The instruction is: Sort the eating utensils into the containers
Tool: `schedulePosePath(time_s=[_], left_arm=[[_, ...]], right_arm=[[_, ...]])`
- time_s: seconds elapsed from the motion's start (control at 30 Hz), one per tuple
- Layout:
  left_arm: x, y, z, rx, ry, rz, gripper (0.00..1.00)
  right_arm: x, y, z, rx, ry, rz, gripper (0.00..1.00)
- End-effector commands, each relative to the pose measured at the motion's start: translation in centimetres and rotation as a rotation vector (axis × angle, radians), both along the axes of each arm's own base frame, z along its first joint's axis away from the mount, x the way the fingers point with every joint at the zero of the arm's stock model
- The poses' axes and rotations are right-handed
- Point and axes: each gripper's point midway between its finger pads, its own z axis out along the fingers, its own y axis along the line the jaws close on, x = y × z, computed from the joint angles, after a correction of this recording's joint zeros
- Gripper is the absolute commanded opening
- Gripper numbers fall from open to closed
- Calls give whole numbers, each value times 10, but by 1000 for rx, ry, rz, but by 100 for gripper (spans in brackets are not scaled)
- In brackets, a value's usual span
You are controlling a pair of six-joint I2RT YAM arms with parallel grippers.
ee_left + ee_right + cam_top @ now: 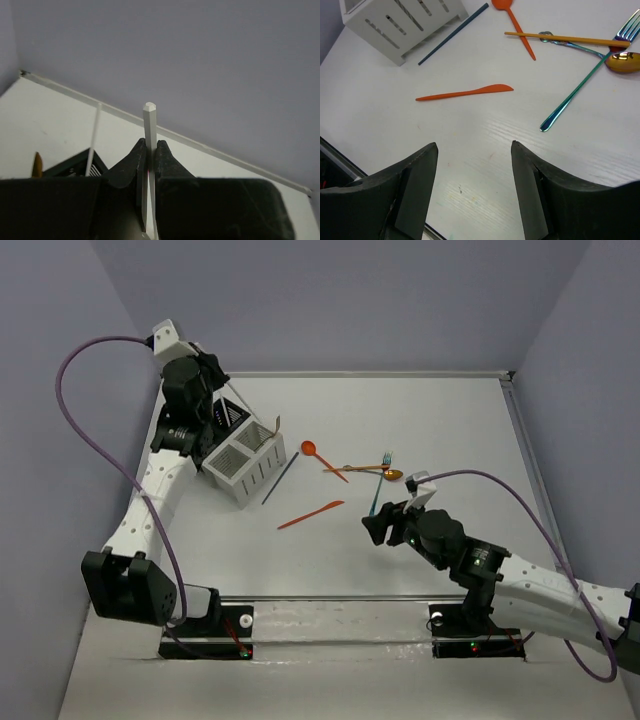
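My left gripper (212,398) hovers over the black caddy (230,417) at the back left. In the left wrist view it (149,143) is shut on a white stick (149,122) that points upward; another white stick (93,140) stands in the black caddy (75,167). The white caddy (245,462) stands next to the black one. An orange knife (310,513), orange spoon (322,460), dark stick (282,477), teal fork (378,485), gold spoon (394,475) and orange stick (355,469) lie on the table. My right gripper (385,525) is open and empty well above the table, near the orange knife (465,92).
The right wrist view shows my open gripper (474,147), the white caddy (400,22), the dark stick (454,34), the orange spoon (515,22), the teal fork (577,87) and the gold spoon (622,62). Walls close the table at the back and sides.
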Motion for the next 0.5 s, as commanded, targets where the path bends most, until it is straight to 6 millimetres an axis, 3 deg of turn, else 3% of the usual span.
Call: schedulePosePath(time_s=[0.0,0.07,0.2,0.47], left_arm=[[19,47,15,132,1,172,6],[28,70,13,145,16,223,6],[46,95,9,161,27,283,6],[67,117,2,259,48,345,6]], right_arm=[[0,-4,3,23,-17,-20,66],[0,-4,-1,15,-12,-19,66],[0,-5,-4,3,-10,-17,66],[0,0,-7,-3,-9,-2,65]])
